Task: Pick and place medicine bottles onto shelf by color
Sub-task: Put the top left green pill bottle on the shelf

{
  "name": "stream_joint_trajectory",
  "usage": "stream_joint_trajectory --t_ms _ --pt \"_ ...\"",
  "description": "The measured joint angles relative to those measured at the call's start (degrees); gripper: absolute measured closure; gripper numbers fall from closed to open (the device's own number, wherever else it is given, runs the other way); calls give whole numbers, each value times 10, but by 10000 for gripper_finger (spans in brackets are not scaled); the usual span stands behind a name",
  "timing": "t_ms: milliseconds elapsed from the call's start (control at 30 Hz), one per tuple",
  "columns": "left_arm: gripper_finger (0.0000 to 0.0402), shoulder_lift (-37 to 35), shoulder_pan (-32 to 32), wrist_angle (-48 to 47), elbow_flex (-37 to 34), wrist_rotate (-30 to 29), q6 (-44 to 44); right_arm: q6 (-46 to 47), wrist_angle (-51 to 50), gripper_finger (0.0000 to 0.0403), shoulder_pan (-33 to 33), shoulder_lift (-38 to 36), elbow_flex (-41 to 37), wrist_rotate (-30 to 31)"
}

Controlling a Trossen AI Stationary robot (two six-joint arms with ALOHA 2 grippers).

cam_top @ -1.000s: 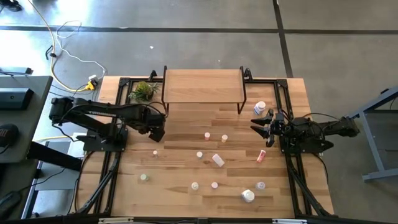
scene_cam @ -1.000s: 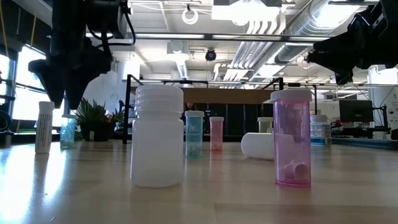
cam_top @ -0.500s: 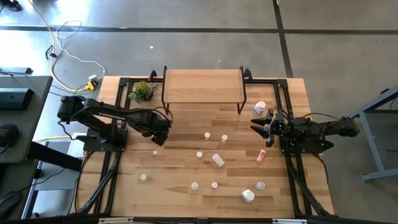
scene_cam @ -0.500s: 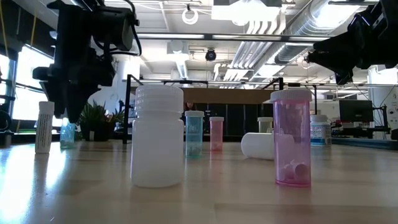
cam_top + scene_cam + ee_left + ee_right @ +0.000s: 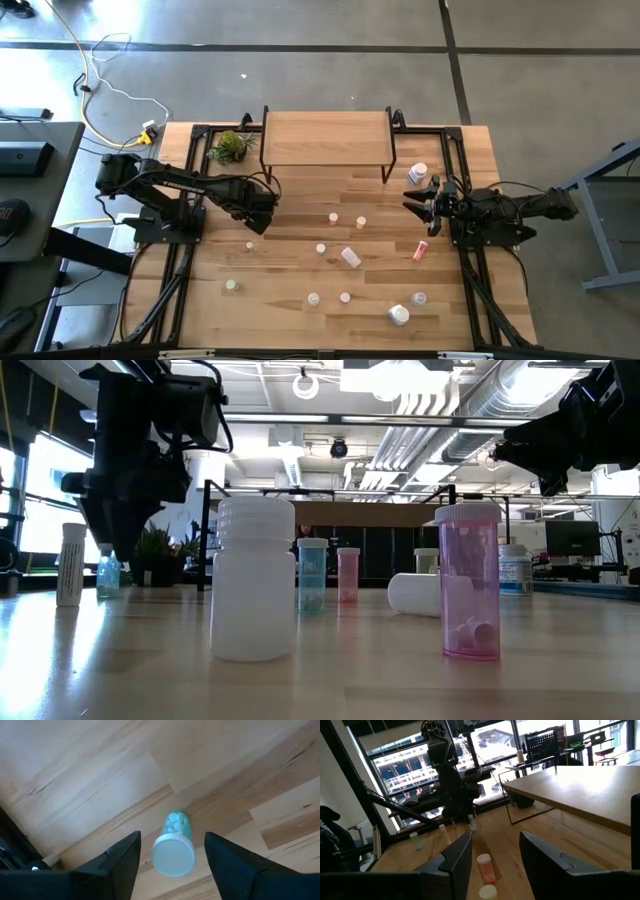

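A small bottle [image 5: 172, 845] with a pale teal see-through body and a white ribbed cap stands upright on the tabletop [image 5: 300, 230], its long axis vertical, cap up, white tablets visible inside. It sits on the left part of the tabletop, between the left edge and the middle, nearer the far edge than the near one. The left claw [image 5: 172, 852] points down over it, a dark finger on either side of the cap with wood showing in the gaps, so the fingers are spread and grip nothing. In the low view the same bottle [image 5: 108, 575] shows just beside the lowered claw tip, next to a tall narrow white bottle [image 5: 70, 564]. The left arm reaches from its base at the left edge toward the middle, elbow bent, wrist turned down.

The right claw [image 5: 424, 205] hangs above the tabletop near the right edge, the arm stretched level from its base and pointing toward the middle. Its fingers stand partly apart and hold nothing.

The shelf [image 5: 325, 137], a smooth light-wood board on thin black legs, stands at the far edge, bare. Other bottles are scattered over the near half of the plank-grained tabletop: a squat white ribbed-cap bottle [image 5: 254, 579], a clear pink vial [image 5: 469, 582], and a white bottle lying on its side [image 5: 413, 594].
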Motion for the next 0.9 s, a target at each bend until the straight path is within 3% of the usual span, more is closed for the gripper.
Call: stream_joint_trajectory --t_ms 500,700,900 --pt "285 0 0 0 0 13 18 0 0 247 0 0 0 0" --pt "291 0 0 0 0 21 42 0 0 247 0 0 0 0" --pt "288 -4 0 -10 19 68 80 0 0 247 0 0 0 0"
